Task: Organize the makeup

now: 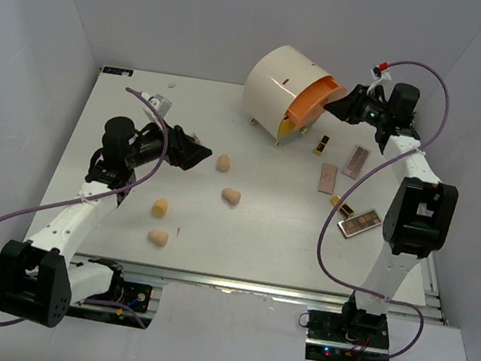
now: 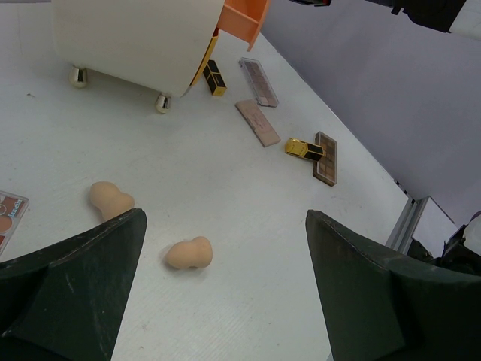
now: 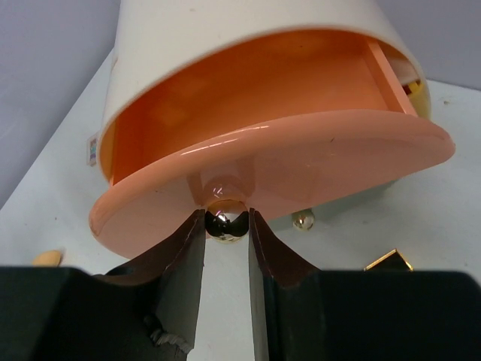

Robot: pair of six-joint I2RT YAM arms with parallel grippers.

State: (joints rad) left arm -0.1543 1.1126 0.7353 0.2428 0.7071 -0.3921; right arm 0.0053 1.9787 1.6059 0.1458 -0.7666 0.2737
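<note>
Sponges [image 1: 230,195] scattered, palettes [image 1: 328,178], lipsticks [image 1: 322,145] beside drawer box [image 1: 279,81]

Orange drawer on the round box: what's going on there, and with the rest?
The right pincer is shut on the gold knob of the orange drawer, which stands partly open from the cream round box. The left pincer hangs open above the peach sponges, holding nothing. These, the palettes and the lipstick tubes lie loose on the table.
</note>
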